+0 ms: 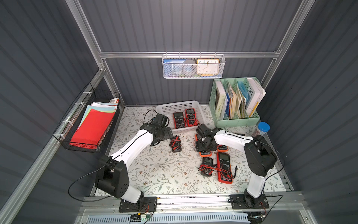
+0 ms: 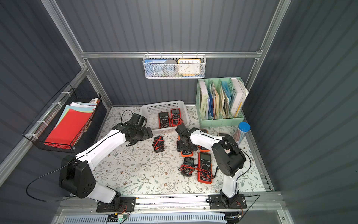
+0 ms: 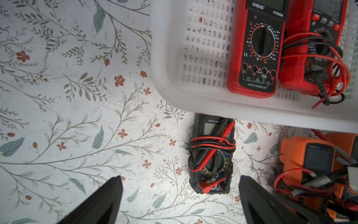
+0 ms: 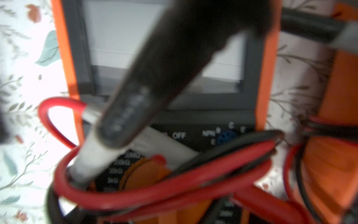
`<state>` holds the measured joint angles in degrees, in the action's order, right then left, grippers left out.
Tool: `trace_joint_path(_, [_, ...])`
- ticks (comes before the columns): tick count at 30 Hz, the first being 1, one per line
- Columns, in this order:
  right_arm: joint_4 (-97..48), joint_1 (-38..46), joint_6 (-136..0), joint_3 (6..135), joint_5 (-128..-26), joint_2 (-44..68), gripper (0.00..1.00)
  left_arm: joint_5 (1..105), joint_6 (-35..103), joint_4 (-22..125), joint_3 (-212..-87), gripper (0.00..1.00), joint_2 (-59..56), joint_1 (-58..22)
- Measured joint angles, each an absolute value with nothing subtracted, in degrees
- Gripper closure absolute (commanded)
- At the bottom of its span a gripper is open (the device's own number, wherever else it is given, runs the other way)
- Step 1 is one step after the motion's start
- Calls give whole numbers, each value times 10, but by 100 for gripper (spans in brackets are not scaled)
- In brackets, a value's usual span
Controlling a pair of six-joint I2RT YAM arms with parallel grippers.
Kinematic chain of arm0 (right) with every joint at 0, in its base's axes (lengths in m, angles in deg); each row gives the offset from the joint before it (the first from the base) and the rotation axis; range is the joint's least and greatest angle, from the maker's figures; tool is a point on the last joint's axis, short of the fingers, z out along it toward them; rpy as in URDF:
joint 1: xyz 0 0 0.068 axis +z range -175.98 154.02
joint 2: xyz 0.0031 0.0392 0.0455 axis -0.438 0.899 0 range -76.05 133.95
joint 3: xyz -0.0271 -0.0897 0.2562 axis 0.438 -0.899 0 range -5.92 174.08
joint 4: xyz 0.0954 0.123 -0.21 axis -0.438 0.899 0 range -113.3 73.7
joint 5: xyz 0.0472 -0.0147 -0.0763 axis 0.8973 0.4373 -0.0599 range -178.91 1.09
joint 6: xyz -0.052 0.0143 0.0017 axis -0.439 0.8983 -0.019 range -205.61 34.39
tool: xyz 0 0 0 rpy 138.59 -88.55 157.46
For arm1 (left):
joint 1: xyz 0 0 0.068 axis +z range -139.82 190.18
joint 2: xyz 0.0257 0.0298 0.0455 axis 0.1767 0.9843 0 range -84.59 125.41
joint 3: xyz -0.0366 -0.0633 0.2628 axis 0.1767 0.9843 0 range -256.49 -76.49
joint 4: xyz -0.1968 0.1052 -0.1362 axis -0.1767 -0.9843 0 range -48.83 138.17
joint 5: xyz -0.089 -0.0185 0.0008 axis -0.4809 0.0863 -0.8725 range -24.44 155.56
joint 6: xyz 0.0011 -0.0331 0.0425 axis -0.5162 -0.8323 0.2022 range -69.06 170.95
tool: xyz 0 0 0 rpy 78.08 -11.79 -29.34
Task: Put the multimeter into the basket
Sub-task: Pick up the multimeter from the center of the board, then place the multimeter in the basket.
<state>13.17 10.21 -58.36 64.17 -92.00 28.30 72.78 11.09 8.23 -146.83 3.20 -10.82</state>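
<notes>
Since we cannot tell whether our right gripper [image 1: 205,147] is pinching the orange-cased multimeter [image 4: 108,38] lying on the floral-patterned table [image 1: 155,170] near the low white perforated plastic basket [image 1: 166,109], we are aiming at its case sides, not its loose red leads [image 4: 155,194]

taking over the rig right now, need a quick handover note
Left gripper: open and empty, above the table beside the black multimeter that lies just outside the basket.
Right gripper: down on an orange multimeter; the pictures do not show whether it has gripped.
Done: two red multimeters lie in the basket.
Left: five on the table: the black one, the orange one, a second orange multimeter, a small dark multimeter and a large red multimeter.
</notes>
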Motion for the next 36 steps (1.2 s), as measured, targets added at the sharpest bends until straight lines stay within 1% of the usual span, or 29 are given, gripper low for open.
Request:
trace_joint_path(6, [141, 122, -580, 638, -915, 217, 44, 713, 96, 92, -1466, 1, 31, -104])
trace_joint_path(9, [152, 134, -578, 650, -913, 197, 44, 695, 86, 100, -1465, 1, 31, -85])
trace_joint_path(16, [174, 162, -573, 754, -895, 206, 44, 656, 72, 114, -1471, 1, 32, -23])
trace_joint_path(19, [174, 171, -571, 827, -882, 237, 44, 640, 69, 118, -1483, 1, 35, 0])
trace_joint_path(24, [170, 182, -568, 951, -871, 322, 44, 624, 64, 130, -1501, 1, 53, 45])
trace_joint_path(31, [141, 185, -563, 1057, -893, 426, 44, 623, 58, 133, -1501, 1, 75, 91])
trace_joint_path(36, [111, 184, -567, 1130, -920, 493, 43, 623, 53, 137, -1501, 1, 97, 109])
